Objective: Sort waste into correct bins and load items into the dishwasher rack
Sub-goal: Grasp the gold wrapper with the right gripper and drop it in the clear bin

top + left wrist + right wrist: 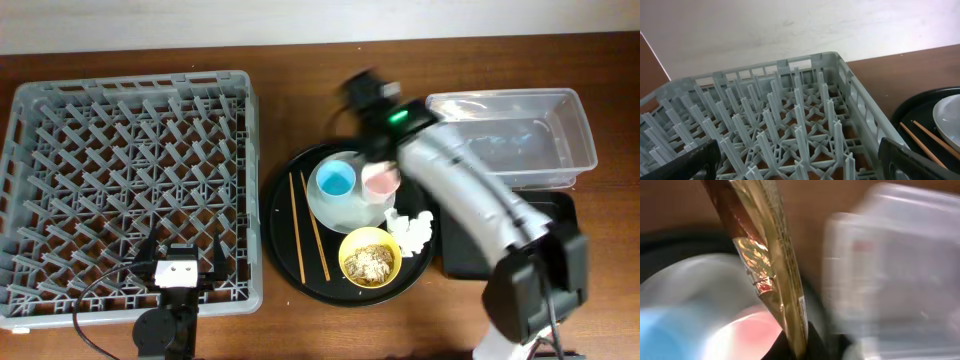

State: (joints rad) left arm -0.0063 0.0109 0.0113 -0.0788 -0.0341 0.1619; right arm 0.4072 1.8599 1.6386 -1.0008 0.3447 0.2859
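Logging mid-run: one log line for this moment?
right gripper: shut on wrapper, near clear tub | left gripper: open, over rack | tissue, blue cup, pink cup, bowl, chopsticks: on round tray

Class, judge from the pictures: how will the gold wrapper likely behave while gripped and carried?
The gold wrapper is probably light and floppy: a thin, creased strip pinched in the right pincer. Its glossy foil looks slippery, so it might slide out.

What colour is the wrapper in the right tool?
Shiny gold-brown wrapper, clearest in the right wrist view.
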